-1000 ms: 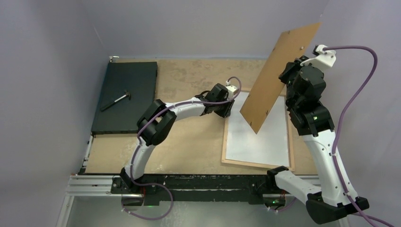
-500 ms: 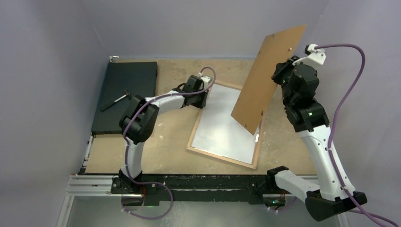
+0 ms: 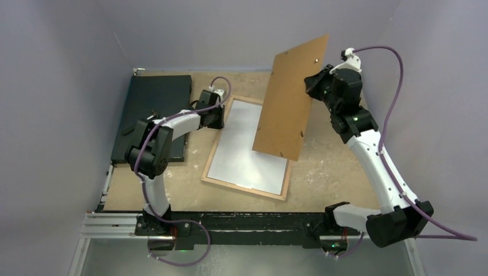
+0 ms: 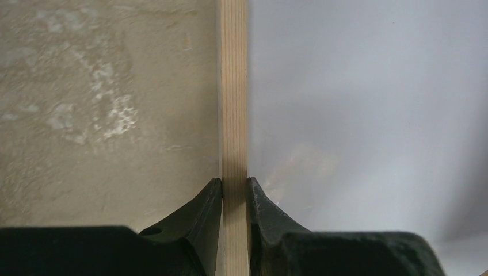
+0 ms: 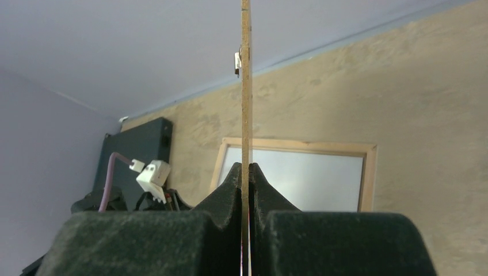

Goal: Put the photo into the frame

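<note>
The frame (image 3: 242, 187) lies flat on the table (image 3: 328, 167), its light wooden back rails upward and its outline turned askew to the table's edges. A plain white sheet fills the opening between the rails. We take it for the photo (image 3: 244, 146) lying face down, since no picture side shows in any view. At the frame's left rail, near the far corner, the left gripper (image 3: 218, 117) has its jaws clamped on the wood. In the left wrist view the rail (image 4: 234, 115) runs straight up between the two dark fingers (image 4: 195, 213), which press on either side of it, with bare table to the left and the white sheet to the right. Above the frame's far right part, the right gripper (image 3: 315, 86) holds the brown backing panel (image 3: 290, 98) by one edge, raised off the table and steeply tilted. In the right wrist view the panel (image 5: 246, 86) appears edge-on as a thin vertical line, the jaws closed tightly on it. A small clip (image 5: 237, 60) projects from its left face, and the frame (image 5: 299, 144) lies on the table beyond. We cannot tell whether the panel's lowest corner touches the frame. A flat black board (image 3: 155, 103) rests at the table's far left, apart from the frame and partly covered by the left arm.
</note>
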Tool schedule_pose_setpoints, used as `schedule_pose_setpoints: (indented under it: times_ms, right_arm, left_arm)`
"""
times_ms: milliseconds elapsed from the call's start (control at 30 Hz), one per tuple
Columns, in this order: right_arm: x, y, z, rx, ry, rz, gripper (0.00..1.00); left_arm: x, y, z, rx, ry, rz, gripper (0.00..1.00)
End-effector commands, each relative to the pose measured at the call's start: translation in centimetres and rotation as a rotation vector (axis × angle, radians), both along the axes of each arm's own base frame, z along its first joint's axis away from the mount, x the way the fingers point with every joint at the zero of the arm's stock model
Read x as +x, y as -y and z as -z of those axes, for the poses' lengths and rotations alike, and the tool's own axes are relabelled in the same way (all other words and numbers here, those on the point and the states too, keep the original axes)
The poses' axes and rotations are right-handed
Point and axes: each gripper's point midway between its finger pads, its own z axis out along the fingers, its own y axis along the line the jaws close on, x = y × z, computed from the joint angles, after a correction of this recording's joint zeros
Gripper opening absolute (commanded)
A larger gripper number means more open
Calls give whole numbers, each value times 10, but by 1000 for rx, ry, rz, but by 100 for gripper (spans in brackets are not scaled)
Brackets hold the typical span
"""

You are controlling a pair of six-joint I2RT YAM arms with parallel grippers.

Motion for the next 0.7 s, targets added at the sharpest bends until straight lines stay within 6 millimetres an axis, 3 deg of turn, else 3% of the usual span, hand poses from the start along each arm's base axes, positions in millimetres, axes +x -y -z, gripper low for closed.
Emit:
schedule_pose_setpoints:
  times_ms: [0, 100, 167, 400, 533, 667]
  right_arm:
    - [7, -37, -35, 179, 113, -153, 0]
    - [7, -47, -25, 227, 79, -190, 0]
    - [5, -53, -16, 268, 47, -210, 0]
    - [-12, -73, 10, 456, -58, -294, 0]
    - [-22, -83, 37, 544, -121, -336, 0]
    - [-21, -85, 53, 556, -118, -347, 0]
  left_arm:
    - [5, -18, -27, -82, 32, -112, 1]
    - [2, -23, -33, -130, 25, -141, 2]
    - [2, -23, -44, -178, 27, -145, 9]
    - [9, -37, -117, -273, 131, -99, 58]
    - [10, -61, -149, -212, 203, -14, 61]
    - [-2, -75, -142, -66, 207, 168, 58]
